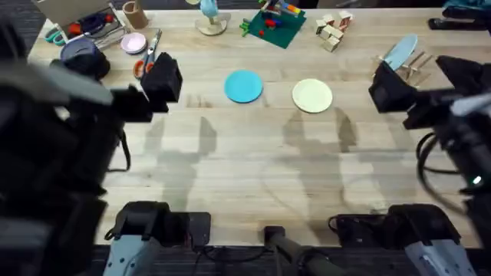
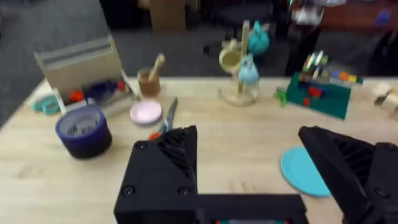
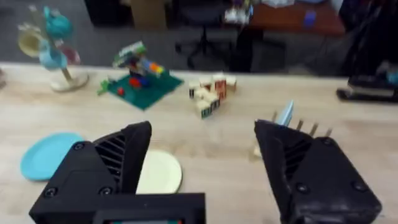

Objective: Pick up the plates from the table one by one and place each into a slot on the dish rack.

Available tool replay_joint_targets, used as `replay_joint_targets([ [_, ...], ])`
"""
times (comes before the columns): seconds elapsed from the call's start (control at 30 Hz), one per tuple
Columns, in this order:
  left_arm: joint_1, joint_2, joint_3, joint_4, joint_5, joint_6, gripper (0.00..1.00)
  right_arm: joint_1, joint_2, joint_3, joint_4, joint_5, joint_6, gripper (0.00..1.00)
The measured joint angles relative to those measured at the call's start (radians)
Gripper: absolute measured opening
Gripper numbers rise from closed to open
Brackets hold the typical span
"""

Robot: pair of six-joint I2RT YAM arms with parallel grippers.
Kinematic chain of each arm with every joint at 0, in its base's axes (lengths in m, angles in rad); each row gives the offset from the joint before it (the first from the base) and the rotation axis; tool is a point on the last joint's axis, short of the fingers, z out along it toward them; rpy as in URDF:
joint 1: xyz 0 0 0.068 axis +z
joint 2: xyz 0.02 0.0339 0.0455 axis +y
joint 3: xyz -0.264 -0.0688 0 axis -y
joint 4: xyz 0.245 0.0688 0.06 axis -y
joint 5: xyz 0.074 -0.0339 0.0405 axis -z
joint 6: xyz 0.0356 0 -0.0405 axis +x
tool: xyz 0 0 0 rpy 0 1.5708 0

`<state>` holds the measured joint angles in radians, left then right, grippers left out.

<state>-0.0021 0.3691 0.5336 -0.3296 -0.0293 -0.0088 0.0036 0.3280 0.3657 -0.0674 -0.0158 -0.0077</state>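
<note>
Open right tool (image 3: 202, 171) hovers above cream plate (image 3: 158, 172), turquoise plate (image 3: 46, 155) beside.

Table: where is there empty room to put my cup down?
The table is bare across the wide stretch between the turquoise plate, the cream plate and the arm bases. The far edge is crowded: tape roll, pink dish, green brick board, wooden blocks, dish rack.
</note>
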Motion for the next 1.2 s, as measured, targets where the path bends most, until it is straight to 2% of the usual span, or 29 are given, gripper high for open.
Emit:
replay_joint_targets([
  [0.37, 0.0, 0.515, 0.417, -0.355, 0.011, -0.009, 0.991, 0.0, 0.531, 0.489, -0.394, -0.003, 0.0, 0.996],
  [0.53, 0.0, 0.712, 0.564, -0.466, 0.046, -0.011, 0.992, 0.0, 0.729, 0.65, -0.532, -0.004, 0.0, 0.995],
  [0.7, 0.0, 0.845, 0.63, -0.478, 0.064, -0.011, 0.993, 0.0, 0.852, 0.722, -0.563, -0.004, 0.0, 0.996],
  [0.97, 0.0, 0.907, 0.632, -0.467, 0.063, -0.011, 0.992, 0.0, 0.87, 0.727, -0.567, -0.004, 0.0, 0.995],
  [1.03, 0.0, 0.907, 0.632, -0.467, 0.064, -0.017, 0.735, 0.0, 0.87, 0.727, -0.567, -0.004, 0.0, 0.995],
  [1.17, 0.0, 0.907, 0.632, -0.466, 0.109, -0.017, 0.112, 0.0, 0.87, 0.727, -0.568, -0.004, 0.0, 0.995],
  [1.2, 0.0, 0.907, 0.632, -0.466, 0.133, -0.015, 0.062, 0.0, 0.87, 0.727, -0.568, -0.004, 0.0, 0.996],
])
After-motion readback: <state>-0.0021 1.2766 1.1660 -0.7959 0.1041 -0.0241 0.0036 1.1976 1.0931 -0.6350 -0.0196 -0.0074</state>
